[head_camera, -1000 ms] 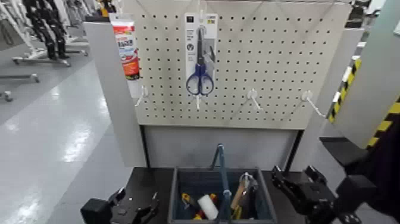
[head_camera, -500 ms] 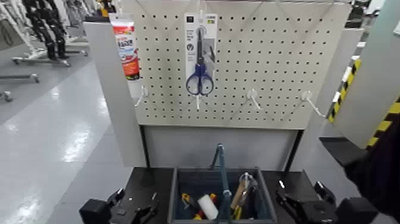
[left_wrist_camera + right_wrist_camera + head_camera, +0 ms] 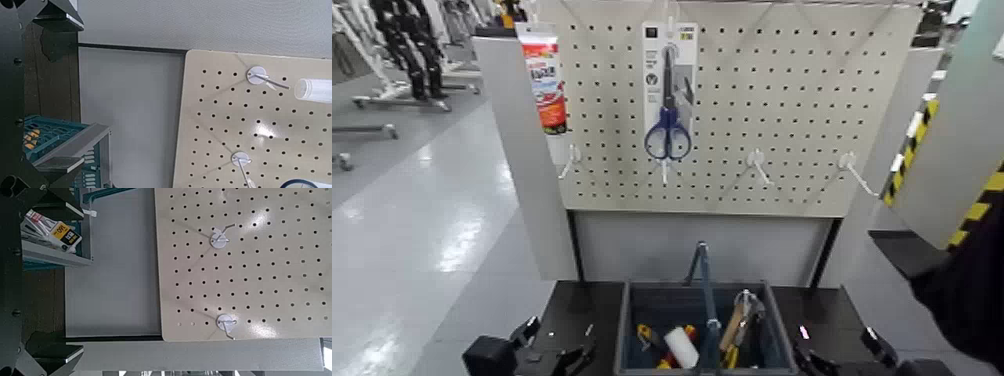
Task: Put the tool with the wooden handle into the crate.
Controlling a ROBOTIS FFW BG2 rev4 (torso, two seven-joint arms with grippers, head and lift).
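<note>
The crate, a dark grey-blue bin with a tall thin handle bar, stands on the dark table at the bottom centre of the head view. The tool with the wooden handle leans inside its right half, dark head up, and no gripper touches it. My right gripper sits low to the right of the crate, mostly cut off by the frame edge. It is open and empty in its wrist view. My left gripper rests left of the crate, also open and empty.
Behind the crate a pegboard carries blue-handled scissors on a card, a red-and-white tube and bare hooks. Yellow-handled pliers and a white roll lie in the crate's left half. A yellow-black striped post stands at right.
My right gripper has sunk from beside the crate's right wall toward the bottom edge of the head view. The tool stays in the crate, and the left gripper has barely shifted.
</note>
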